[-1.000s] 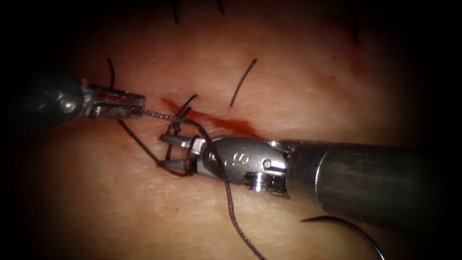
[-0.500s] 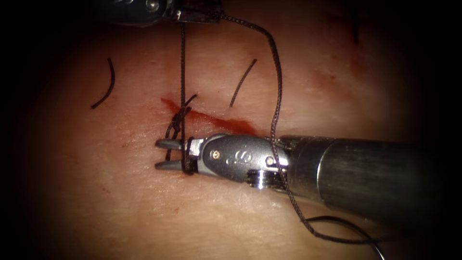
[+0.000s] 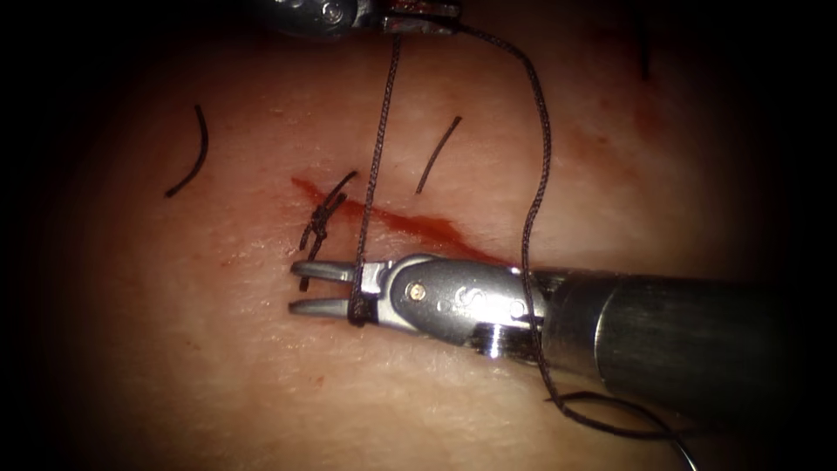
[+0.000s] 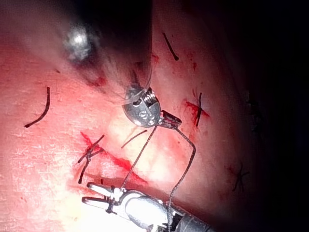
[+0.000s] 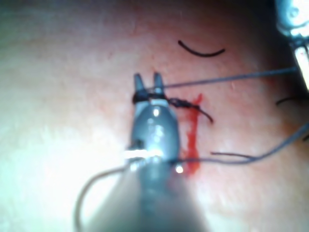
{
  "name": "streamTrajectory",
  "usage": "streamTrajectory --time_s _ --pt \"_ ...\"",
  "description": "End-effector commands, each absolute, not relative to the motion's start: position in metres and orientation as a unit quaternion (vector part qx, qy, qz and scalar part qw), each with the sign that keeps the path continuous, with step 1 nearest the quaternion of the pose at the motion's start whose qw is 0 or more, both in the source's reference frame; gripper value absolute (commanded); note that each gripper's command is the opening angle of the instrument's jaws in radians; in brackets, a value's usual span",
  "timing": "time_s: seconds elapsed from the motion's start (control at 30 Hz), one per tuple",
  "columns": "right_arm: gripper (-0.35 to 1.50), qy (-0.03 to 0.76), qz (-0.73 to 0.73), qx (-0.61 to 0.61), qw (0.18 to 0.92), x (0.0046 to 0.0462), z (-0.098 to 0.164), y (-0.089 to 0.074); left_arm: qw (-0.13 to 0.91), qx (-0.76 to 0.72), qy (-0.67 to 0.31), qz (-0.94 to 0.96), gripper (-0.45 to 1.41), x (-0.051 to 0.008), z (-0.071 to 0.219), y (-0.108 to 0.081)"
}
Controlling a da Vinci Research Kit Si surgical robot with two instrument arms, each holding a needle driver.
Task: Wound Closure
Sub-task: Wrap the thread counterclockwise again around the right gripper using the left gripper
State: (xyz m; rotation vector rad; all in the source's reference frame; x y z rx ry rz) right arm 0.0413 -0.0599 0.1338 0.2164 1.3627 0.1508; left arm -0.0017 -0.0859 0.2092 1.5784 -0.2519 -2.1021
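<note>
The left end effector [image 3: 436, 19], at 12 o'clock in the endoscope view, is clamped on the thread [image 3: 377, 157]. From it one strand drops straight down to the right end effector [image 3: 305, 288], whose jaws stand apart with the thread wrapped around their base. A second strand arcs out toward 1 o'clock and falls across the right tool's body. The needle [image 3: 676, 440] lies loose on the tissue [image 3: 218, 366] at 5 o'clock, held by neither tool, right of the cut [image 3: 410, 225]. A knot [image 3: 318, 222] sits on the cut with red fluid [image 3: 427, 228] beside it. Two cut ends of thread [image 3: 193, 157] lie at 10 and 12 o'clock.
</note>
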Motion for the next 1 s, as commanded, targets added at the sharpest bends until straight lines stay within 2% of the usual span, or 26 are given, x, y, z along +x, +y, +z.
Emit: streamTrajectory --time_s 0.03,0.37,0.73,1.0 --pt "0.1 0.633 0.077 0.096 0.764 0.0414 0.134 -0.06 0.253 0.587 -0.098 -0.763 -0.45 -0.002 0.211 -0.086" --pt "0.04 0.653 0.115 0.081 0.744 0.0407 0.134 -0.06 0.255 0.609 -0.114 -0.743 -0.45 -0.0011 0.221 -0.088" --pt "-0.06 0.664 0.2 0.019 0.72 0.0401 0.135 -0.059 0.224 0.615 -0.133 -0.744 -0.45 0.0033 0.227 -0.093" --pt "-0.06 0.655 0.252 -0.027 0.711 0.0393 0.135 -0.058 0.209 0.622 -0.144 -0.74 -0.45 0.0043 0.226 -0.095"
